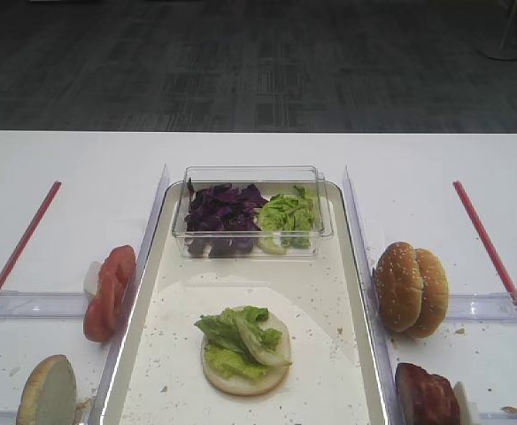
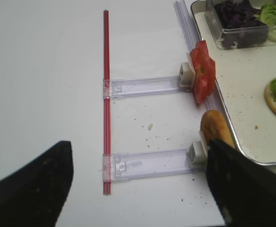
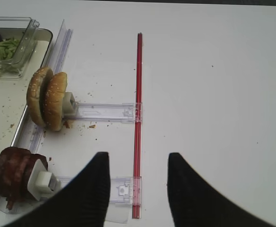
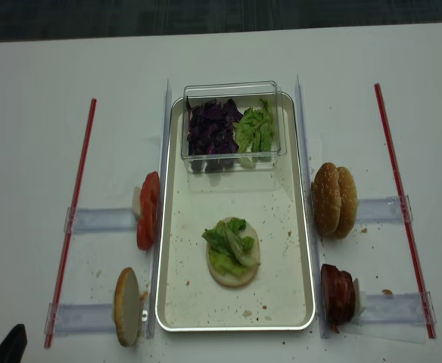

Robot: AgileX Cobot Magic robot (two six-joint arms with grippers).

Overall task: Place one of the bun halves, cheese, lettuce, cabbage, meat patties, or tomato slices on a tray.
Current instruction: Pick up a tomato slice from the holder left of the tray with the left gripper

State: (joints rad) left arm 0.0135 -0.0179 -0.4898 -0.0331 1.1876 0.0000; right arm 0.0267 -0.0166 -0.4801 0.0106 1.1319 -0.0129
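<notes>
Nearest, the left gripper point(image 2: 138, 189) and right gripper point(image 3: 137, 189) both hang released. Meat patties point(image 3: 12, 177) stand on edge beside the tray point(image 1: 356, 266) (soft, greasy): pinch across the flat faces.

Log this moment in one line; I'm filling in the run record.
tray: bun half topped with lettuce | left gripper: open, empty | right gripper: open, empty | tomato slices, meat patties: off tray
</notes>
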